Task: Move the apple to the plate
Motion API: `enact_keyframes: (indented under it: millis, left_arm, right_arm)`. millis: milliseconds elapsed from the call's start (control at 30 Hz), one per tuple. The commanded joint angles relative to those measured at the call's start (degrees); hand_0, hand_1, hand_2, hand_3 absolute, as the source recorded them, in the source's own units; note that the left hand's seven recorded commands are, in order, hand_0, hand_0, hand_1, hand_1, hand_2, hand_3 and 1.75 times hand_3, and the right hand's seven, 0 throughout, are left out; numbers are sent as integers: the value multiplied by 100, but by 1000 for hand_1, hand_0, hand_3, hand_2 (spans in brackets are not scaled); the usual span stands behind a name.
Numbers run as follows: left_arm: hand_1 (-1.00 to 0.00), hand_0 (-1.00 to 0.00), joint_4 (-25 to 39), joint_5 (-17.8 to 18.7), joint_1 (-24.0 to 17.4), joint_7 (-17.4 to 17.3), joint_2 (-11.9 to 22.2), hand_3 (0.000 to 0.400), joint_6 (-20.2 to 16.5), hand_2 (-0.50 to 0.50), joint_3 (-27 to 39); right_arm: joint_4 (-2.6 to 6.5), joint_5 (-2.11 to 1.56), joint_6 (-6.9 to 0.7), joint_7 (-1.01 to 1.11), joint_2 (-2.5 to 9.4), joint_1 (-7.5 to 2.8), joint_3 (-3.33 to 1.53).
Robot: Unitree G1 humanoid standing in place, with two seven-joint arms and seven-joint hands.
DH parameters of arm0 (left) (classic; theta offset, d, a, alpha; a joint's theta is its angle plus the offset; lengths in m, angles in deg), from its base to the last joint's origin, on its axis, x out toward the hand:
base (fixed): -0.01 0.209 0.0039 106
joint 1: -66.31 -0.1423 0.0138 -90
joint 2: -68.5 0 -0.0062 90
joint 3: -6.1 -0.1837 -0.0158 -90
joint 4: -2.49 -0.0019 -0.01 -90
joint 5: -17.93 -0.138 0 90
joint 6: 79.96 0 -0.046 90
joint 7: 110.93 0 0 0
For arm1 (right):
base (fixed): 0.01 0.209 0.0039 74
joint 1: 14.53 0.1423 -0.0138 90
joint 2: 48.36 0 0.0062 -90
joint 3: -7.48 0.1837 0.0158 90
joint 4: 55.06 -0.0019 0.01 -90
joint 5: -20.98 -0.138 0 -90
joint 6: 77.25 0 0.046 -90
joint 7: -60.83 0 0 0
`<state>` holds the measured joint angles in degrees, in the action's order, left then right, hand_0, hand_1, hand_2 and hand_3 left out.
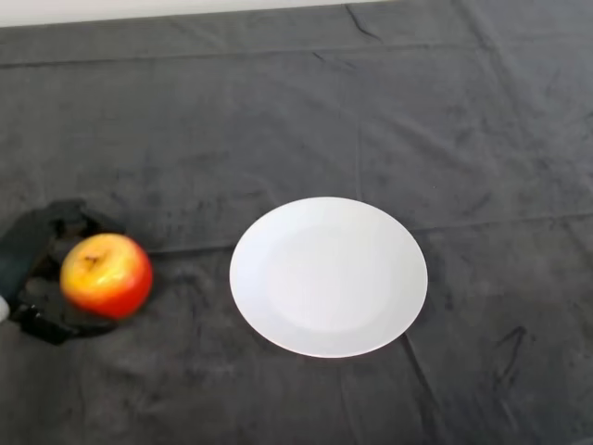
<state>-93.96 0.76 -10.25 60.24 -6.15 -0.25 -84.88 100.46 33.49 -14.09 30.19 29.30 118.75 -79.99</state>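
Two task objects are shown on the dark-clothed tabletop (pixel 371 111): a red-and-yellow apple (pixel 106 275) at the left edge of the head view and a white plate (pixel 328 276) near the centre, bare of any load. The apple is enclosed by the black left hand (pixel 37 269), whose fingers are curled round it from behind and below, so that a grasp is judged to be in place. Apple and plate are seen well apart, with only cloth between them. Whether the apple is raised off the cloth cannot be determined. The carrying step is judged to be in hand; a rightward transfer over the plate's near rim, followed by lowering and release at its centre, is called for next.
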Motion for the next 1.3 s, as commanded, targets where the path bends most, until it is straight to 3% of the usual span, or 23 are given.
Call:
enact_keyframes:
  millis: [33,267,533,1033,1300]
  left_arm:
    - [-1000,-1000,298,-115,369,162,-46,400,14,0,85]
    - [-1000,-1000,399,-341,667,668,-453,400,93,0,-173]
    - [-1000,-1000,2,-590,1046,1121,-948,400,347,0,-805]
    - [-1000,-1000,-1086,-572,1695,1037,-1366,400,826,0,-1881]
    - [-1000,-1000,-1547,-446,2048,871,-1602,400,870,0,-2474]
  right_arm:
    - [14,11,-63,43,-33,-189,0]
    - [6,11,-65,45,-33,-194,0]
    - [-1,11,-67,47,-33,-197,1]
    - [6,12,-68,46,-33,-192,1]
    - [19,14,-67,43,-33,-183,2]
